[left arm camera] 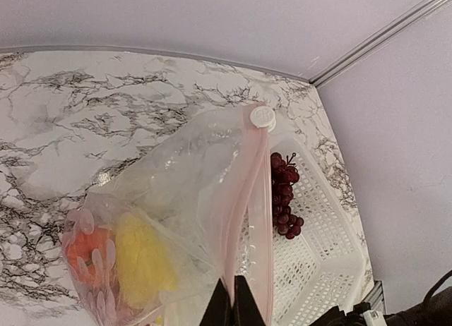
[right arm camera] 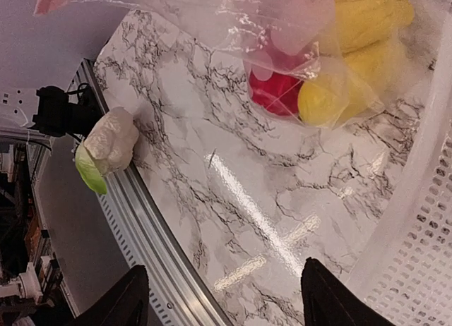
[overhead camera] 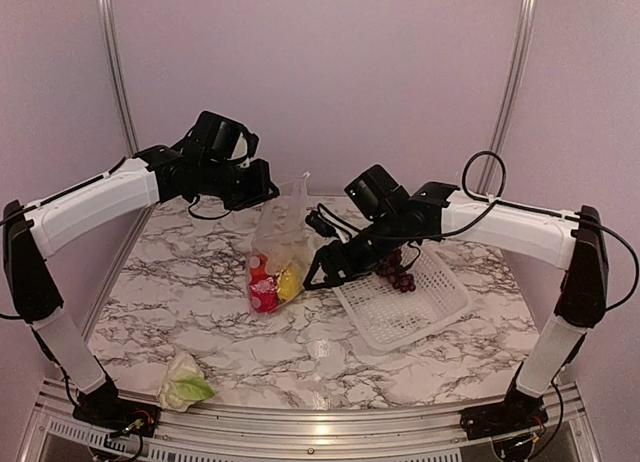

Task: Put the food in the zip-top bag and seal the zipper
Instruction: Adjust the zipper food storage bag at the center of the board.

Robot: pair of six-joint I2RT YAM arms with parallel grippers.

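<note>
Bag [overhead camera: 278, 237] is dangling from the left gripper [left arm camera: 233, 292]. Why so high?

— Its fingers are pressed together on the zipper [left arm camera: 256, 199], probably to hold the mouth up. That way the red pepper [right arm camera: 272, 93] and yellow pieces [right arm camera: 360, 22] settle at the bottom, which rests on the table [overhead camera: 180, 282].

— And the right gripper [right arm camera: 224, 266]?

— Spread wide and holding nothing, well above the table beside the basket [overhead camera: 420, 307]. I'd guess it goes for the grapes [overhead camera: 397, 270] in there next. The cauliflower [overhead camera: 183, 387] lies well apart, at the table's near edge.
</note>
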